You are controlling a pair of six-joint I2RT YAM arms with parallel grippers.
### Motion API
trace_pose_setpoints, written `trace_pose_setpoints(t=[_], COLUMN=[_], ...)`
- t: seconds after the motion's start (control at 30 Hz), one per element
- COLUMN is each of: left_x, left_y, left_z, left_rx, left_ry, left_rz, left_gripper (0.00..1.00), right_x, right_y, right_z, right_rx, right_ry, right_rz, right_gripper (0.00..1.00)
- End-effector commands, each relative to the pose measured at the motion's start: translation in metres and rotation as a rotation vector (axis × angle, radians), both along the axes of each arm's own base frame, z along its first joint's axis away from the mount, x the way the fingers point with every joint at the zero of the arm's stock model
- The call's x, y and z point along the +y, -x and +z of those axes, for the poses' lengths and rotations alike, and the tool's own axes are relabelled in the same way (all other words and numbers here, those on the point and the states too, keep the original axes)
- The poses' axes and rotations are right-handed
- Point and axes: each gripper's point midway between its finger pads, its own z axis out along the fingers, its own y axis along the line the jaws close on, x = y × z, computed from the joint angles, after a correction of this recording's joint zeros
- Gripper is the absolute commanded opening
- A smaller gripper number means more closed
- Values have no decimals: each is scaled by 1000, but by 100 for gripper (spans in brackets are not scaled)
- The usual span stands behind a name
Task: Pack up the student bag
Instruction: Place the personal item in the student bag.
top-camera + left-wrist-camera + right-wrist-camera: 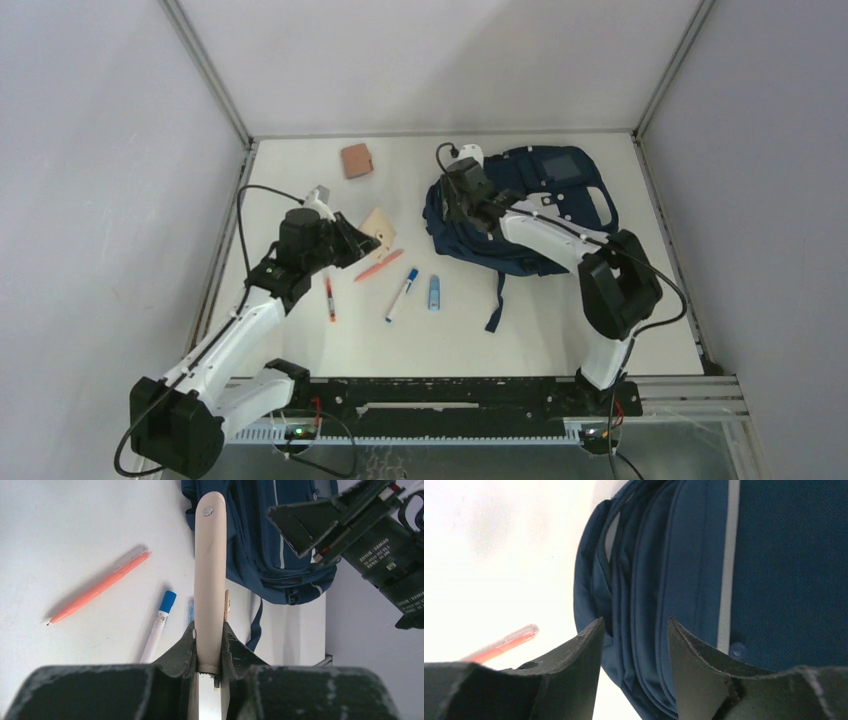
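The student bag (560, 170) is a navy backpack with a white stripe, lying at the back right of the table. My left gripper (362, 240) is shut on a flat beige case (378, 226), which is off the table and edge-on in the left wrist view (210, 570), between the fingers (235, 647). My right gripper (465, 203) is open over the bag's left edge. In the right wrist view its jaws (635, 625) stand apart over the bag's folded side (649, 580), holding nothing.
A brown square pad (356, 160) lies at the back. A coral pen (379, 265), a red pen (329, 298), a blue-capped marker (402, 294) and a small blue item (434, 292) lie mid-table. A bag strap (497, 300) trails toward the front.
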Motion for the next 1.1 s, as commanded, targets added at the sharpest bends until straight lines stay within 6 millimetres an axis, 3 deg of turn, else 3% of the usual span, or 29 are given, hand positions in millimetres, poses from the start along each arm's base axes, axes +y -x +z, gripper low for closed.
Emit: trace_pose_setpoints(t=[0.0,0.17,0.27,0.47,0.63,0.7,0.73,0.83,0.93,1.07], left_x=[6,6,7,8,6,5,4,3,-1,-8], left_y=[3,8,9,12,12,12,12,11,8,4], left_z=[7,-1,-4,-10,-14,-15,-15,-16,-10,3], left_rx=[-52,-36,-29,-19,-14,-13,-12,-11,-19,-46], left_ry=[-19,-18,-19,-23,-16,-9,-7,-2,10,19], left_rz=[-2,-3,-3,-4,-8,-14,-15,-19,-28,-56], left_gripper=[0,0,0,0,0,0,0,0,0,0], right_x=[19,27,27,17,8,1,-2,-1,3,7], right_y=[-17,-33,-44,-59,-59,-59,-59,-56,-52,-42], right_z=[20,8,-4,-34,-62,-70,-71,-66,-45,4], right_rx=[-65,-47,-27,29,90,97,92,93,74,1], right_ry=[23,47,48,81,100,133,148,125,64,-20], right_rz=[39,24,4,-37,-57,-83,-95,-87,-74,-45], right_gripper=[56,49,39,39,51,50,44,0,0,0])
